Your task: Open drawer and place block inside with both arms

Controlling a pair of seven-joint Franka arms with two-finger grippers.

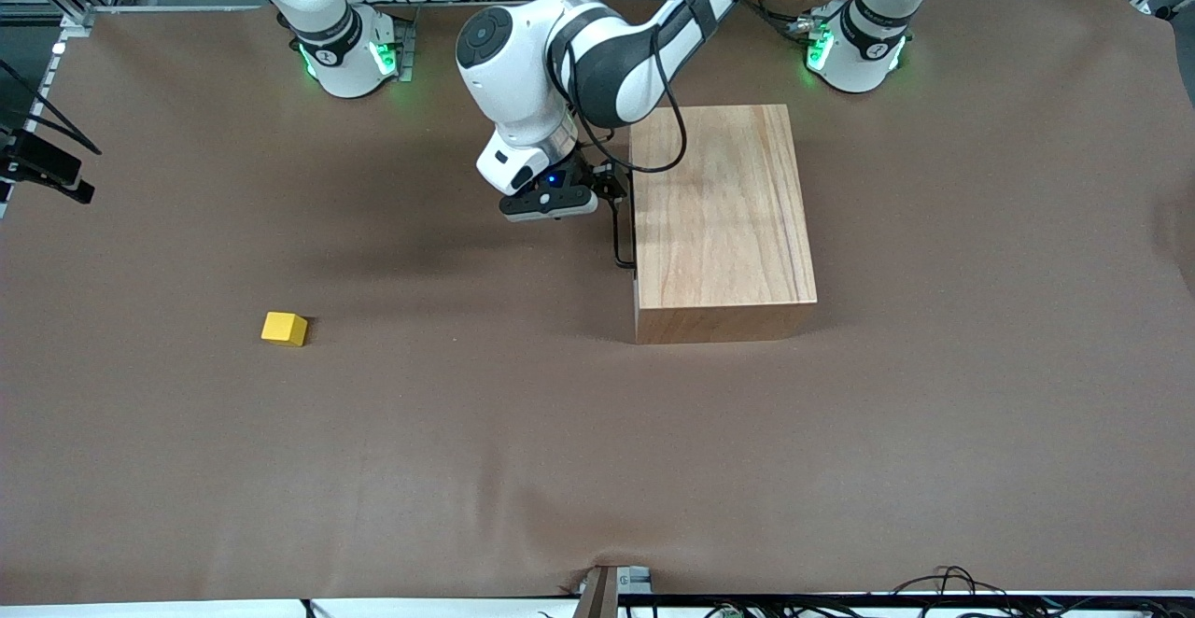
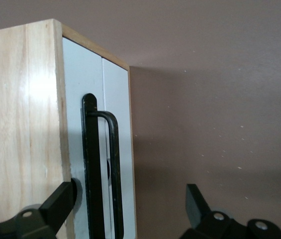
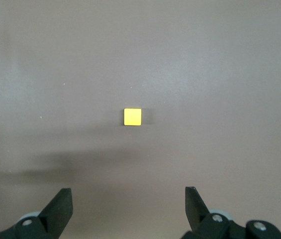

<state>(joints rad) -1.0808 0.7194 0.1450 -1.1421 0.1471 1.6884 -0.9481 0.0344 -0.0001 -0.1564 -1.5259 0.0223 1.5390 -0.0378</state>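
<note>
The wooden cabinet point(image 1: 719, 207) stands mid-table, its drawer shut. The drawer's white front point(image 2: 123, 124) faces the right arm's end of the table and carries the black loop handle point(image 1: 624, 235), which also shows in the left wrist view point(image 2: 100, 169). My left gripper point(image 1: 611, 187) is open at the handle's upper end. In the left wrist view point(image 2: 130, 209) the handle lies between its fingers, untouched. The yellow block point(image 1: 284, 329) lies on the cloth toward the right arm's end. My right gripper point(image 3: 129, 204) is open and empty, high over the block point(image 3: 133, 117); it shows at the left edge of the front view.
A brown cloth point(image 1: 597, 431) covers the whole table, with open room around the block and between it and the cabinet. The two green-lit arm bases point(image 1: 345, 49) point(image 1: 859, 39) stand at the table's robot edge.
</note>
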